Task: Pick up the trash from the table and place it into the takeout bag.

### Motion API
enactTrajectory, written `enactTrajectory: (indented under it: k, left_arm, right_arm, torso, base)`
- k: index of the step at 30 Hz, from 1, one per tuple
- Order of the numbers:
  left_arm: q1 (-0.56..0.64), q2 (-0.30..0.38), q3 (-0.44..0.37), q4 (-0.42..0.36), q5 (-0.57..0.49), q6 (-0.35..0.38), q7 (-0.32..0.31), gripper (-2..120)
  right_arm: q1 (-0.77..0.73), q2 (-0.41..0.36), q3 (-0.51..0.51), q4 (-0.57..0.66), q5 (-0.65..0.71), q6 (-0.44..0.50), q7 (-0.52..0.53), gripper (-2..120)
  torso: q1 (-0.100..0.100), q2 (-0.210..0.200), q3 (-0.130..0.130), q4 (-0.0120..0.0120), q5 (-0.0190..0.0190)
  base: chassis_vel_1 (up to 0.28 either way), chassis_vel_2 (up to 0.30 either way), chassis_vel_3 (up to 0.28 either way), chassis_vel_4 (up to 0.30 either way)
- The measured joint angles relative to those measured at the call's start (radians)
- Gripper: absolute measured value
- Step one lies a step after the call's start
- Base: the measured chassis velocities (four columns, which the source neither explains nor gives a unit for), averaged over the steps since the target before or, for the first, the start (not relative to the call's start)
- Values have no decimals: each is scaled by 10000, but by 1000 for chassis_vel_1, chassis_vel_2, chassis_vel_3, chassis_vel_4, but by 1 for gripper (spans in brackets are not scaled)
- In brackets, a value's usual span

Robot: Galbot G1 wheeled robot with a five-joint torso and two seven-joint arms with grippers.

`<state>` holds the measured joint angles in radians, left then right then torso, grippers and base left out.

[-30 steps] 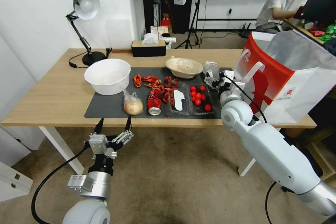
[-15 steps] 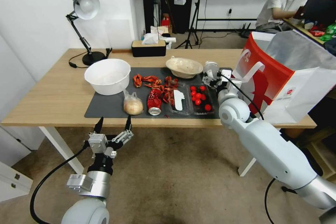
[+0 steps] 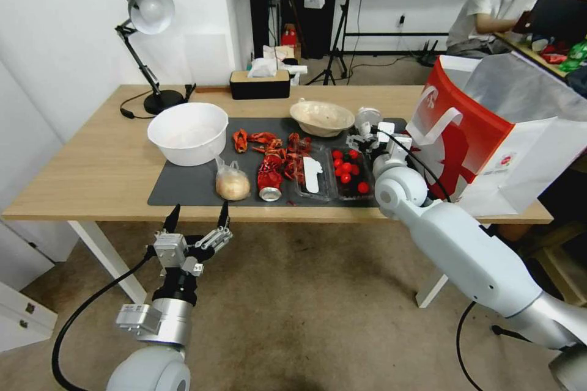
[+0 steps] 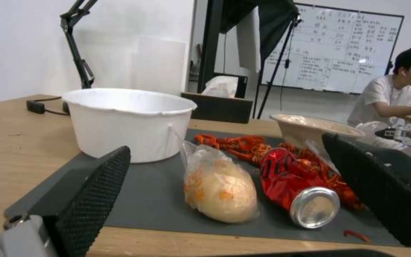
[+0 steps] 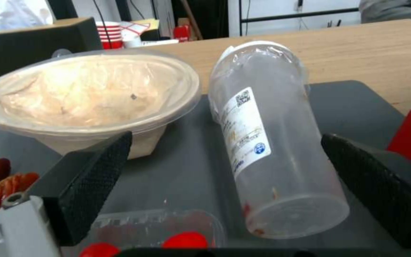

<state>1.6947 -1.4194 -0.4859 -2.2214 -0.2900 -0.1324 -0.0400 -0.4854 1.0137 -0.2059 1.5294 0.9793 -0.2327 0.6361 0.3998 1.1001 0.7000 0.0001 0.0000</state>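
The clear lidded plastic cup (image 5: 272, 142) lies on its side on the mat, just right of the shallow beige bowl (image 5: 91, 100), at the worktop's (image 3: 92, 165) far right. The right pincer (image 3: 367, 137), spread wide, has been shifted leftward to bracket it; grasping seems imminent. The left pincer (image 3: 197, 215) is held released below the near edge.

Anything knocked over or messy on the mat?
Yes. The clear lidded plastic cup lies on its side on the dark grey mat, beside the shallow beige bowl, between the right end effector's open fingers. Red crayfish shells are strewn loose, and the crushed red can lies tipped over.
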Motion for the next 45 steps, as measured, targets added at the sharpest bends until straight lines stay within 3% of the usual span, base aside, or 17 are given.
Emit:
enactTrajectory:
  k: [45]
  left_arm:
    - [-33,23,11,129,10,27,1,100]
  right_arm:
    - [672,102,-435,-1383,10,-114,-264,100]
  torso:
    - [2,0,0,0,0]
  base:
    - [0,0,0,0]
